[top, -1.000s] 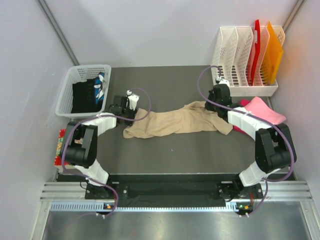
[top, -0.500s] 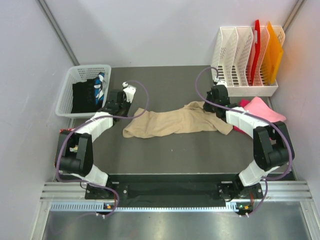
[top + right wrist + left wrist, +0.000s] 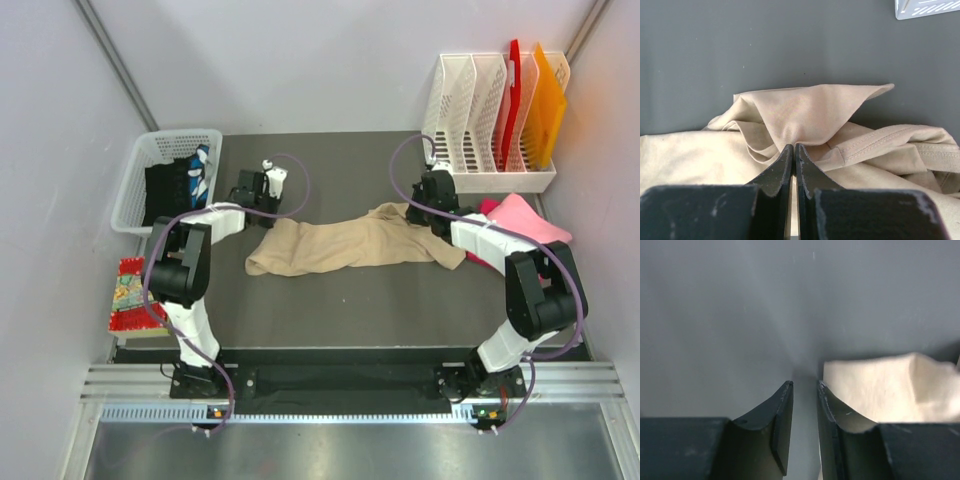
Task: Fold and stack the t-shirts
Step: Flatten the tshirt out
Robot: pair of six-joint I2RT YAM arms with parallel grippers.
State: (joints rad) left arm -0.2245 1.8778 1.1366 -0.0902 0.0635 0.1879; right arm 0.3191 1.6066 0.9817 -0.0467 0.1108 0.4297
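Note:
A beige t-shirt (image 3: 350,243) lies crumpled and stretched across the middle of the dark mat. My right gripper (image 3: 427,211) sits at the shirt's right end, shut on a raised fold of it (image 3: 810,112), with the jaws (image 3: 794,146) pressed together on the cloth. My left gripper (image 3: 264,203) hovers just beyond the shirt's far left corner. Its jaws (image 3: 805,385) stand a narrow gap apart with only mat between them, and the beige cloth (image 3: 880,390) lies just to their right. A pink t-shirt (image 3: 525,222) lies at the right under my right arm.
A white basket (image 3: 135,170) holding dark clothes stands at the left. A white file rack (image 3: 480,120) with red and orange sheets stands at the back right. A red patterned item (image 3: 128,298) lies off the mat's left edge.
My left gripper has left the shirt's left end and moved back and slightly right; the arm has swung round. The shirt's left end lies flat. The right gripper has held still.

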